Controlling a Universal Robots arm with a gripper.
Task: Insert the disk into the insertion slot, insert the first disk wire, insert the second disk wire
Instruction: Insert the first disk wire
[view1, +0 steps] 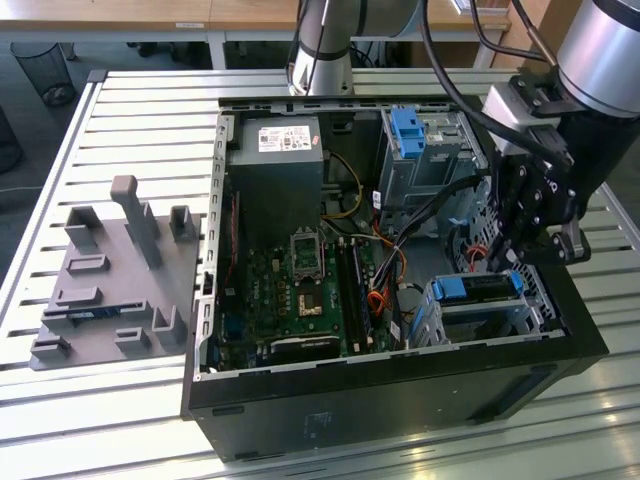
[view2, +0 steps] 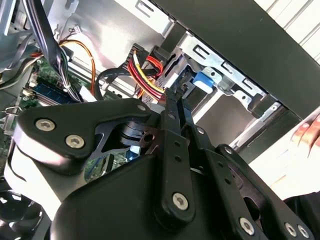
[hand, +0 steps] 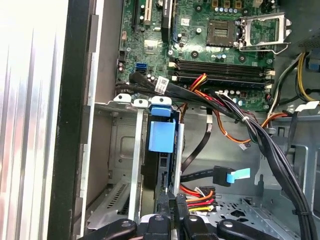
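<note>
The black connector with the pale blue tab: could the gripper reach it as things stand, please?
Probably yes: the connector sits uncovered close to the gripper, with the black cable bundle passing beside it.

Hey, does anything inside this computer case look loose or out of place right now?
One thing: a black cable connector with a light blue tab hangs loose near the disk, apparently plugged into nothing.
</note>
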